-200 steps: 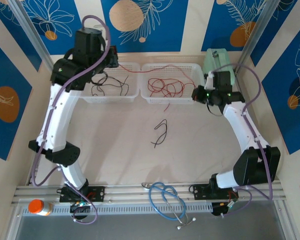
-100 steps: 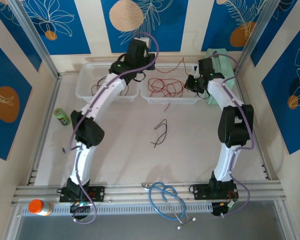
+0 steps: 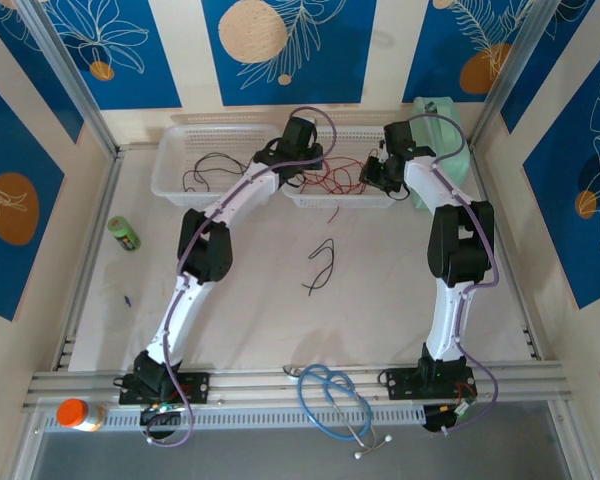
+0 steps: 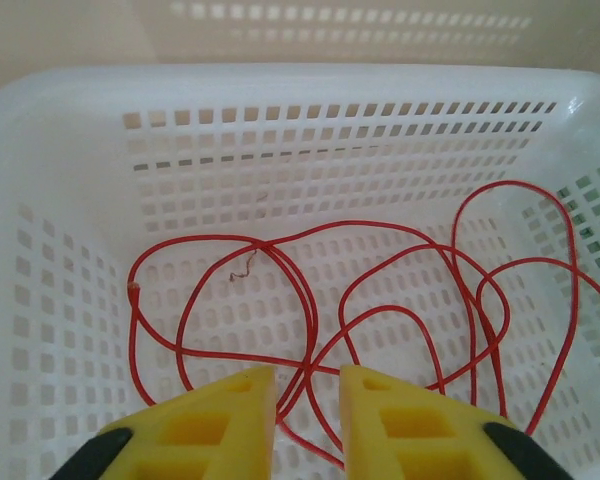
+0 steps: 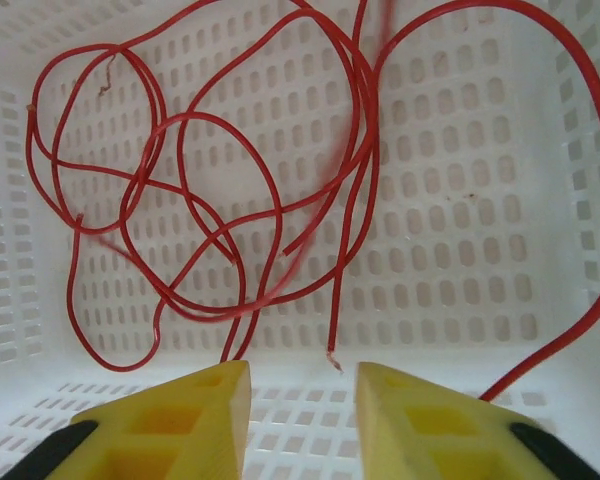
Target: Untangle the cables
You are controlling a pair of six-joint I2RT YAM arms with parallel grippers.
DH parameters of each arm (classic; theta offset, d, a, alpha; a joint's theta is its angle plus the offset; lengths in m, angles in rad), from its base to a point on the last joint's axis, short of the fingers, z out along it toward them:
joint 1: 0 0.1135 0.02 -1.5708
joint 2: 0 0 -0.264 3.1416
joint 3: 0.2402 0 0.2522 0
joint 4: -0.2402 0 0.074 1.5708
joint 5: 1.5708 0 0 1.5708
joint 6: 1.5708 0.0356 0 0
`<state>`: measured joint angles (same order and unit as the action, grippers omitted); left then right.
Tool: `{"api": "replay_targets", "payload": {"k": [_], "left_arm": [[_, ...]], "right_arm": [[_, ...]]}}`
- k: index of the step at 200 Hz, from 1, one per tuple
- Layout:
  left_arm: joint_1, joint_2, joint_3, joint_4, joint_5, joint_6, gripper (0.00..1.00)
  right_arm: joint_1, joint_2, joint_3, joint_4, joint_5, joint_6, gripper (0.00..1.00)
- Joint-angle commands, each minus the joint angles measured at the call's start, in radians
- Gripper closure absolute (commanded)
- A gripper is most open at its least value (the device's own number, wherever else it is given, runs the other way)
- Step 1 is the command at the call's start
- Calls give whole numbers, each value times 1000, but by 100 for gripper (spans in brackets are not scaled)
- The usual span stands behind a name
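Blue-and-cream patterned walls close in a pale table (image 3: 250,300), and at its far edge two white baskets stand side by side. The left basket (image 3: 170,188) holds the black cables (image 3: 215,172), while one black strand (image 3: 323,262) lies alone mid-table, well apart from both arms. The red cables (image 3: 330,180) sprawl in overlapping loops along the length of the right basket (image 3: 340,203), and both arms reach into that basket from opposite ends. The left gripper (image 4: 307,385) has its jaws parted by a narrow gap, and a crossing of red loops runs right at that gap, directly ahead and below. The right gripper (image 5: 303,385) stands a little wider, with a loose cut end just beyond its fingertips and the main knot farther ahead. Neither seems to hold anything (though a strand hidden under a finger cannot be ruled out). The left gripper looks the nearer to a graspable crossing.
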<state>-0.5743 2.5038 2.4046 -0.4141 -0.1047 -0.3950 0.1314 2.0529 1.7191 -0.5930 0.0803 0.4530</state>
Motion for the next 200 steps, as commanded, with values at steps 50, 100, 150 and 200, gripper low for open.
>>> {"api": "replay_targets", "payload": {"k": [50,100,150,200], "left_arm": [[-19,-60,38,-5,22,69,37],[-51,-319,-159,-5,22,127,27],[-95,-649,-618,-10,28,62,30],[-140,-865,-1070,-31,110,-144,42]], "right_arm": [[18,-175,-15,-48,-2,-15,49],[72,-446,-216,-55,47,-16,44],[158,-713,-484,-86,39,40,46],[302,-876,-678,-124,64,128,49]]}}
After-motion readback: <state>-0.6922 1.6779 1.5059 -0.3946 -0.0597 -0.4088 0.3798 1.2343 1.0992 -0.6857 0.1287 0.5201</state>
